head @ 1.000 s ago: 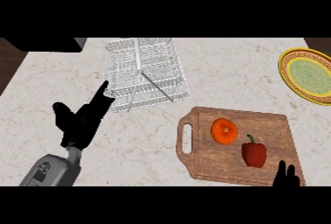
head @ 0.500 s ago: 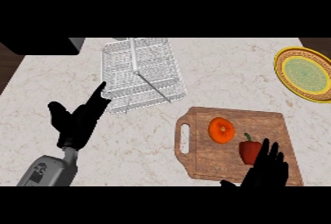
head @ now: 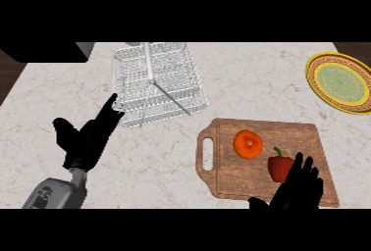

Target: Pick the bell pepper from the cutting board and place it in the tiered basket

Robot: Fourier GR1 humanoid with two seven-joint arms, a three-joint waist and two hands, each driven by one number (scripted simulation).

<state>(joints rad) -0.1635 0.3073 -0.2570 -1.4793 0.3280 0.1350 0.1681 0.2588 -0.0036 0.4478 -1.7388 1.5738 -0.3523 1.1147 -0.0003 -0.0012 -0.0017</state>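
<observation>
The red bell pepper with a green stem [head: 279, 165] is lying on the brown wooden cutting board with a handle slot [head: 239, 186], toward the board's right edge, with a round orange fruit [head: 248, 144] just beside it nearer the board's middle. The board is sitting by the near right part of the pale marbled counter [head: 239, 83]. The white wire tiered basket [head: 156, 81] is standing close to it, toward the far edge of the counter, left of centre. A round yellow plate with a green centre [head: 340, 82] is lying at the far right corner.

The black right hand [head: 299, 188] is being shown over the board's near right corner, fingers straight and spread, fingertips just beside the pepper and partly covering its right side; nothing is being held. The black left hand [head: 87, 139] is being kept open at the counter's left, fingers up, resting near the basket's near left corner.

The reach-and-grasp step is judged to be in hand; the pepper is not yet being grasped. For the next move, the fingers are likely to be needed around the pepper's body, without the orange fruit being nudged, before a lift and a carry across the counter to the basket.
</observation>
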